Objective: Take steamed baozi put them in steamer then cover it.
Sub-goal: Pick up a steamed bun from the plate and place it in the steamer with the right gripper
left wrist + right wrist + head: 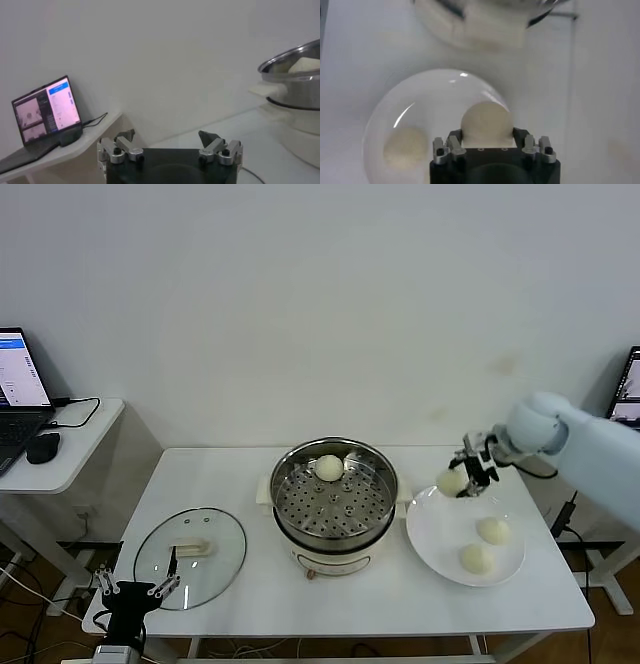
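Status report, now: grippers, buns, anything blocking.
Right gripper shut on a bun, above the plate. Left gripper open, parked by the lid. One bun in steamer, two on plate. Path clear.

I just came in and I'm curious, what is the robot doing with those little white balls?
The right gripper is shut on a small round cream-white bun, held above the flat white plate, where two more buns wait. One bun already sits in the shiny round steel steamer. The round clear glass lid lies on the table, and the left gripper waits open near it.
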{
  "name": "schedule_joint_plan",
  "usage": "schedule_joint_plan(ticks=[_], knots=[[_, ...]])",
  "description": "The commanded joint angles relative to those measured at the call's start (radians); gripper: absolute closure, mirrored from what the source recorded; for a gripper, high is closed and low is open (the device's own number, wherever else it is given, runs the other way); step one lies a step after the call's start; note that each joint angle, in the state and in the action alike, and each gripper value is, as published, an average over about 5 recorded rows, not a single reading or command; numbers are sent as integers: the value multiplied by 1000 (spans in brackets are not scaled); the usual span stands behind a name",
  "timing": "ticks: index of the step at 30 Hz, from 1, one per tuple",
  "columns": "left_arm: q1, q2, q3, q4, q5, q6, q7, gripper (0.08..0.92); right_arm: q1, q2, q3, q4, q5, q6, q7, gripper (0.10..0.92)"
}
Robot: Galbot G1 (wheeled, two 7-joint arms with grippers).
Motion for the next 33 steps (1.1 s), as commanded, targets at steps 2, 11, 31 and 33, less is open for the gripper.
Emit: schedule_joint_plan(ticks=[2, 11, 31, 33], knots=[[-2, 1, 0, -3, -1, 1, 0, 177, 328, 160, -228, 106, 291, -134, 61, 389], [-3, -7, -12, -9, -11, 1, -3, 177, 281, 395, -266, 45, 417, -253, 137, 389], [-14, -25, -31, -13, -15, 1, -4, 177, -25, 680, -205, -237, 401, -381, 259, 389], [-16, -25, -32, -12, -15, 1, -3, 177, -33, 694, -201, -251, 401, -384, 264, 389]])
